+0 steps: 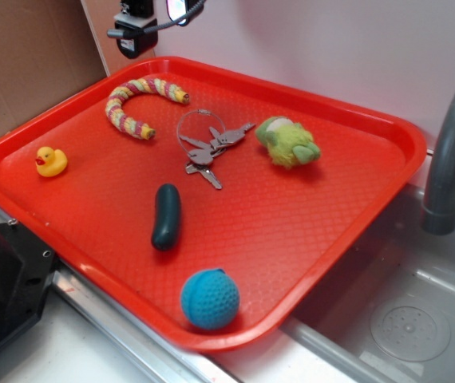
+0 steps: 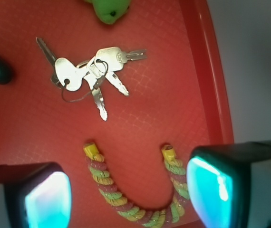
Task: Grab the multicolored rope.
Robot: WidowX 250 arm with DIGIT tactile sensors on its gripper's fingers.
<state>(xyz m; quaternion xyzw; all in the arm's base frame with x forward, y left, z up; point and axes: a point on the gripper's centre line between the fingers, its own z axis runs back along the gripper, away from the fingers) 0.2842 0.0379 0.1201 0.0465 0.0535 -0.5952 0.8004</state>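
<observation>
The multicolored rope (image 1: 136,102) lies in a hook shape at the back left of the red tray (image 1: 387,171), braided in pink, yellow and green. In the wrist view the multicolored rope (image 2: 126,199) curves like a U on the tray floor, well below and between my two fingers. My gripper (image 2: 128,194) is open, its fingers standing wide to either side of the rope and touching nothing. In the exterior view only the gripper's dark lower part (image 1: 136,32) shows at the top edge, above the tray's back rim.
A bunch of keys (image 1: 207,144) lies just right of the rope. A fuzzy green plush toy (image 1: 289,142), a dark green pickle-shaped piece (image 1: 166,215), a yellow duck (image 1: 50,162) and a blue ball (image 1: 210,299) also lie on the tray. A sink (image 1: 403,319) with a grey faucet (image 1: 451,144) lies to the right.
</observation>
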